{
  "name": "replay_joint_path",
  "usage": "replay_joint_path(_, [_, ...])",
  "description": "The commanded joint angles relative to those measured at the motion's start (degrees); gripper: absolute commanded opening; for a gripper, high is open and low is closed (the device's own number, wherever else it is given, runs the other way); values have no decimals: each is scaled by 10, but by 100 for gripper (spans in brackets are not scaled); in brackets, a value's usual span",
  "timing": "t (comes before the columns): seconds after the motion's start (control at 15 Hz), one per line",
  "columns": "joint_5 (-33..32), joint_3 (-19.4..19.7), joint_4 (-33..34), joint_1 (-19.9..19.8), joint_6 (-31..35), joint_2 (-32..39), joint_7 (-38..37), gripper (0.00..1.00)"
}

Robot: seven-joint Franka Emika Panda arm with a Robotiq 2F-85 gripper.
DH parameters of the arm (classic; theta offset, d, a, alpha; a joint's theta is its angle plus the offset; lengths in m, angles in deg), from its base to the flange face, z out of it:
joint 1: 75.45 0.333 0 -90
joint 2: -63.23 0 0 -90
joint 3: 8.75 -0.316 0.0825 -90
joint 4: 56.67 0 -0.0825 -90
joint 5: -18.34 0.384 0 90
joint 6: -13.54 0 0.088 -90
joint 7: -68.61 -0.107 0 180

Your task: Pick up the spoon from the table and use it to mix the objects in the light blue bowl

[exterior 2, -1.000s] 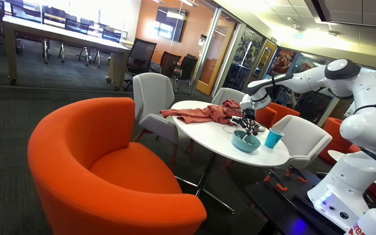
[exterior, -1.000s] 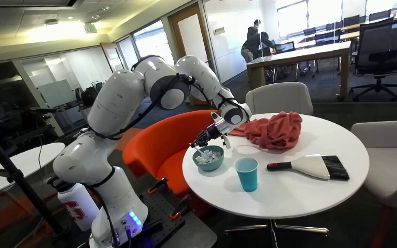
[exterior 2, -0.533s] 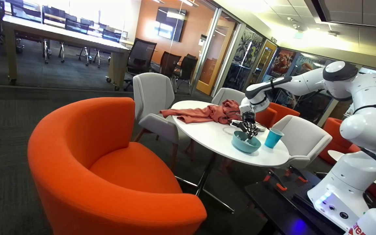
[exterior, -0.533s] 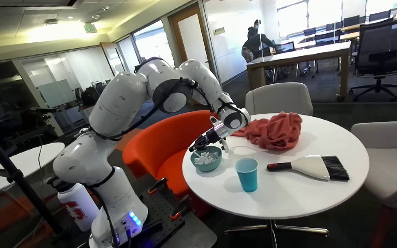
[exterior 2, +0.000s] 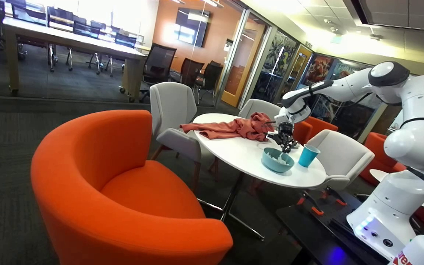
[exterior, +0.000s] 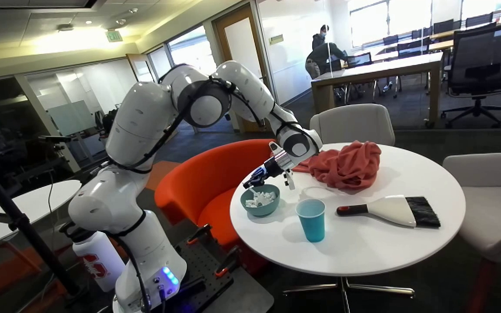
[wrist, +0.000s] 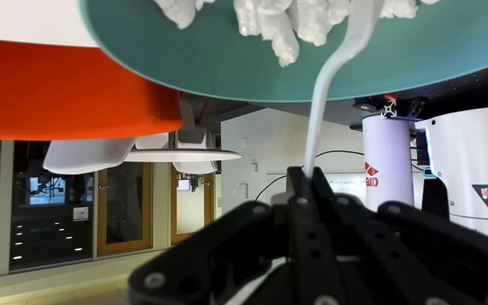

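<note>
My gripper (wrist: 307,173) is shut on the handle end of a slim white spoon (wrist: 318,97). The spoon slants down into the light blue bowl (wrist: 227,80), among small whitish pieces (wrist: 278,25). The spoon's head runs out of the wrist view at the top. In both exterior views the gripper (exterior: 248,184) (exterior 2: 285,149) is just above the rim of the bowl (exterior: 260,212) (exterior 2: 275,167). Only a short stretch of the spoon (exterior: 253,190) shows below the fingers. The bowl stands upright on the round white table (exterior: 363,250), near its edge.
A bright blue cup (exterior: 311,226) stands beside the bowl. A white brush with a black handle (exterior: 389,211) lies farther along the table. A red cloth (exterior: 346,167) is bunched behind the gripper. Orange and grey chairs surround the table.
The gripper dipped toward the bowl, then rose a little and shifted back, still holding the spoon. The bowl slid slightly left in an exterior view, and the pieces in it lie differently.
</note>
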Motion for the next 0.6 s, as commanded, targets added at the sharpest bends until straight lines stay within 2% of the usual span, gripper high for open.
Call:
replay_joint_path(0.0, [-3, -22, -33, -24, 44, -34, 0, 1])
replay_joint_path(0.53, [-17, -96, -38, -66, 146, 12, 0, 1])
